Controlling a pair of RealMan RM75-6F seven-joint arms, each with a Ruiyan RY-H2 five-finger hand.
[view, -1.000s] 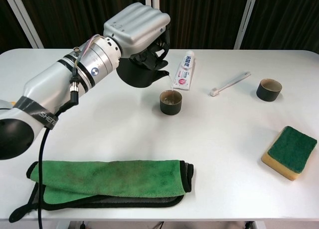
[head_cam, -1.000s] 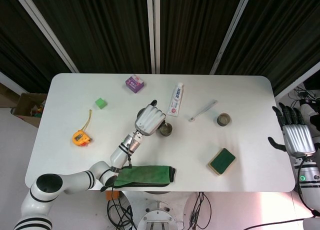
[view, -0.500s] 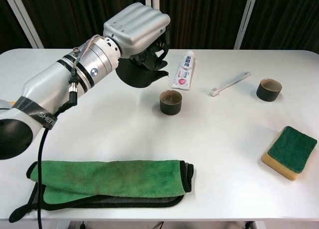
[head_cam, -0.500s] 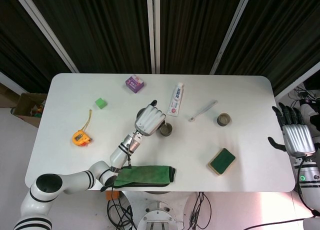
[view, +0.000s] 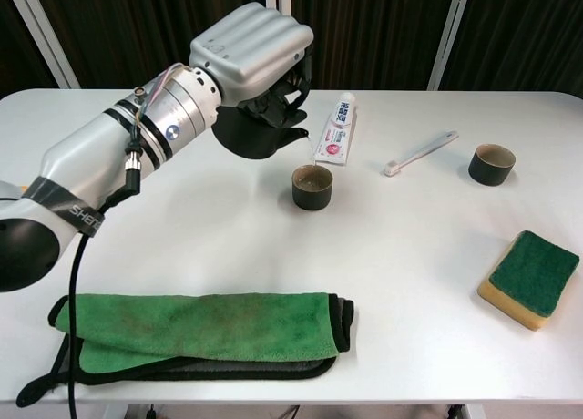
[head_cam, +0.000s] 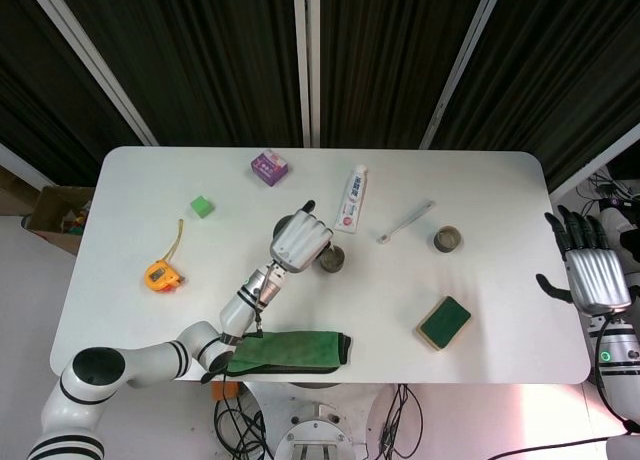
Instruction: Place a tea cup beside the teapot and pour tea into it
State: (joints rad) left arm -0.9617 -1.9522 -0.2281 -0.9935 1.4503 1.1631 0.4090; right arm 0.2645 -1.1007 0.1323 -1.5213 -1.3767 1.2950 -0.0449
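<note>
My left hand (view: pixel 250 50) grips a dark teapot (view: pixel 255 137), lifted off the table and tilted with its spout toward a dark tea cup (view: pixel 311 187). A thin stream falls from the spout into that cup. From above, the left hand (head_cam: pixel 299 239) covers the teapot, and the cup (head_cam: pixel 332 261) stands just right of it. A second dark cup (view: pixel 492 164) stands at the right, also seen in the head view (head_cam: pixel 447 239). My right hand (head_cam: pixel 590 270) hangs off the table's right edge, fingers apart and holding nothing.
A green cloth (view: pixel 200 332) lies at the front edge under my left arm. A toothpaste tube (view: pixel 337 139), a toothbrush (view: pixel 421 152) and a green sponge (view: pixel 529 278) lie to the right. A purple box (head_cam: pixel 269 166), green cube (head_cam: pixel 203 206) and orange tape measure (head_cam: pixel 162 274) sit left.
Hardly anything differs: the left hand keeps the teapot tilted over the cup, and the right hand has not moved.
</note>
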